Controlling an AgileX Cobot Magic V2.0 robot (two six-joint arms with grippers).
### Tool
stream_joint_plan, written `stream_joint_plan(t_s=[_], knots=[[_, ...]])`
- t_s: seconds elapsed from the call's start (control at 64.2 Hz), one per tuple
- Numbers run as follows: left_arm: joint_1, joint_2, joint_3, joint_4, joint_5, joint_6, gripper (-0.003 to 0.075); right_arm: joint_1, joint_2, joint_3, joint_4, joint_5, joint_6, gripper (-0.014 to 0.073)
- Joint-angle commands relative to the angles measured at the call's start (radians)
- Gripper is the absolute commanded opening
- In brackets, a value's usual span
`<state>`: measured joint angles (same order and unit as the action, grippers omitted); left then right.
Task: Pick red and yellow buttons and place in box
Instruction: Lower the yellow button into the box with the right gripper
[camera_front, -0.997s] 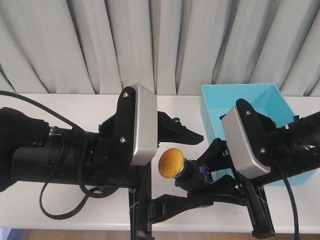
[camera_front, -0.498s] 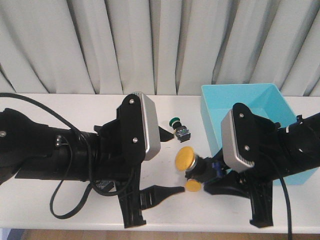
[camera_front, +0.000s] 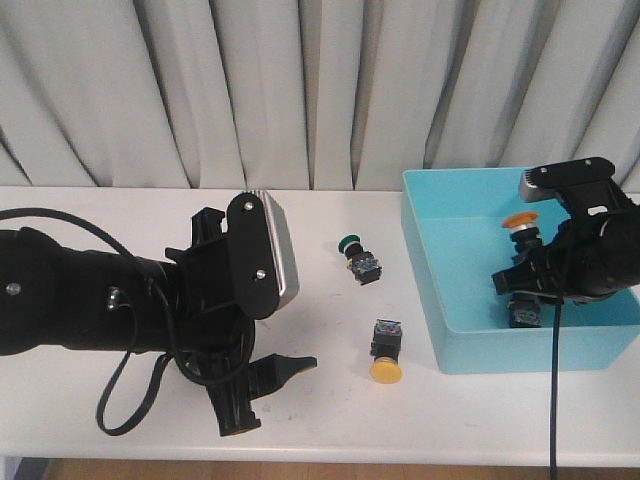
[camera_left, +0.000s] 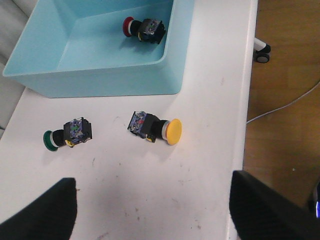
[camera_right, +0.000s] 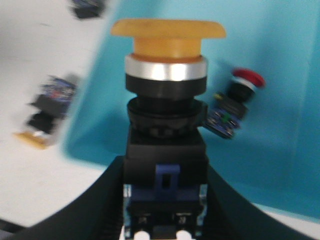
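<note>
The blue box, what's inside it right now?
A red button lies on its side on the floor of the blue box. The right claw holds a yellow button above the box. The front view's near wall and arm hide some of the floor.

2 yellow btns, 1 red btn, 1 green btn, 1 box.

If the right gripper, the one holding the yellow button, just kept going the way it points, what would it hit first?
Most likely the floor of the box. The right gripper holds a yellow button over the box, and its wrist view looks down at blue floor, with a red button just beside that line. Depth is hard to judge.
</note>
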<state>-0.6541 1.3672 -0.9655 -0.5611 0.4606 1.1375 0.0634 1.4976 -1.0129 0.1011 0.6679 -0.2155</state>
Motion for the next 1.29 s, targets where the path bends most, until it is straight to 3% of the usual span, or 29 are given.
stream_joint_plan(t_s=[0.0, 0.28, 0.607, 0.872, 1.121, 1.277], knots=[[0.000, -0.028, -0.023, -0.019, -0.033, -0.014, 0.0586, -0.038, 0.072, -0.111, -0.023, 0.009, 0.064, 0.0231], [-0.002, -0.028, -0.023, -0.019, -0.012, -0.014, 0.0586, -0.041, 0.400, -0.408, -0.018, 0.077, 0.065, 0.0239], [-0.002, -0.028, -0.023, -0.019, 0.007, -0.014, 0.0586, -0.041, 0.680, -0.688, -0.032, 0.252, 0.068, 0.0244], [-0.002, -0.028, -0.023, -0.019, 0.006, -0.014, 0.0586, -0.041, 0.732, -0.735, -0.074, 0.279, 0.090, 0.0262], [-0.002, -0.028, -0.023, -0.019, 0.006, -0.014, 0.0586, -0.041, 0.730, -0.735, -0.074, 0.272, 0.086, 0.0416], [-0.002, -0.028, -0.023, -0.020, 0.008, -0.014, 0.0586, -0.041, 0.680, -0.737, -0.067, 0.303, 0.087, 0.0436]])
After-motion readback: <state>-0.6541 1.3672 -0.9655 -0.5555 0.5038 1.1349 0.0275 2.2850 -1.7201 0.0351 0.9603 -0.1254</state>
